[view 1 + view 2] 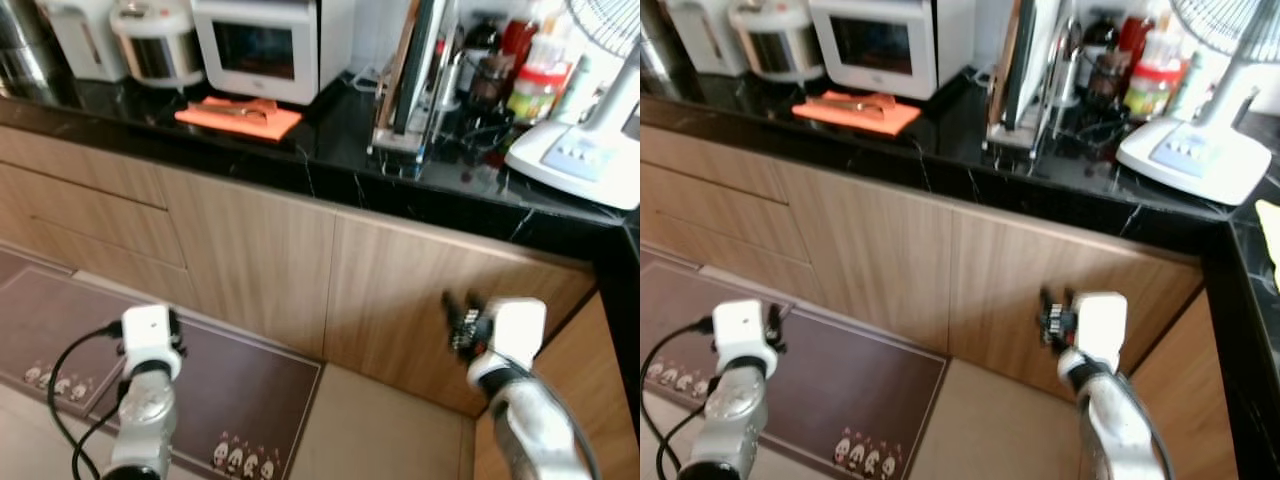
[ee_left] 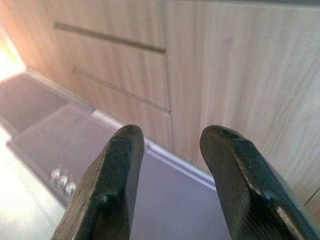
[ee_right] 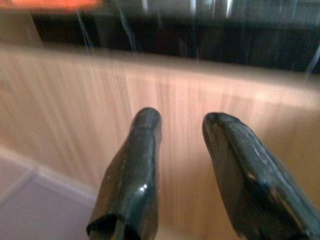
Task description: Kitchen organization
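Up top, in the left eye view, a long black stone countertop (image 1: 330,150) runs above pale wooden cabinet fronts (image 1: 250,250). On that countertop sit a white microwave oven (image 1: 265,45), a flat orange cloth (image 1: 238,116) just in front of it, a white rice cooker (image 1: 155,40) beside the microwave, a metal rack of upright boards (image 1: 415,75), a cluster of bottles and jars (image 1: 510,65), and the white base of a table fan (image 1: 575,150). Below the countertop, the left gripper (image 1: 175,340) hangs over a dark brown floor mat (image 1: 230,400); the right gripper (image 1: 462,318) is raised close to a cabinet door.

From the right eye view, the same scene shows, with the right gripper just in front of the cabinet fronts under the countertop edge.

Along the left wrist view, two black fingers (image 2: 112,190) stand apart with nothing between them (drawer fronts beyond).

Across the right wrist view, the black fingers (image 3: 135,170) are likewise spread and empty, pointing at the wooden door beneath the countertop.
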